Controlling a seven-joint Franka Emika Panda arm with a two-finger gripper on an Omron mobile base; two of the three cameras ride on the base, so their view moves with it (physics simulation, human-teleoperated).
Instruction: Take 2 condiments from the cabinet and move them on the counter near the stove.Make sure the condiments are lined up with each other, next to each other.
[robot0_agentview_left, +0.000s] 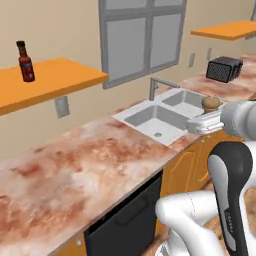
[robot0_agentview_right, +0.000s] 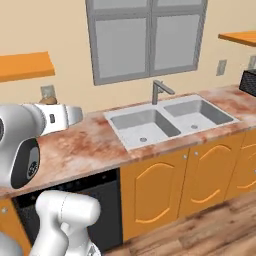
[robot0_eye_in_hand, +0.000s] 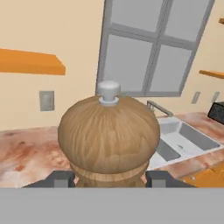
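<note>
You are carrying the mill (robot0_eye_in_hand: 109, 140) in the fingers (robot0_eye_in_hand: 109, 178), which are clenching its body from both sides just under the round head; in the left base view its knob (robot0_agentview_left: 211, 103) is poking up above the white hand, hanging in the air in front of the table's (robot0_agentview_left: 75, 170) front edge, level with the sink (robot0_agentview_left: 160, 122). So you are roughly a quarter through, as I judge it: one condiment is off the shelf (robot0_agentview_left: 50, 80) but not yet set down, and the bottle (robot0_agentview_left: 25, 62) is standing upright on that shelf, around the middle of its depth, untouched. Left for you: placing the mill on the table by the stove, fetching the bottle, and lining the two up side by side. The stove is not appearing in any of these views, so you cannot yet judge where the drop spot lies. The mill's lower body is cut off at the bottom of the hand view, and in the right base view the arm is covering nearly all of it, leaving a brown sliver (robot0_agentview_right: 48, 100). The dark box (robot0_agentview_left: 223, 69) at the table's far right end is too small to identify.
</note>
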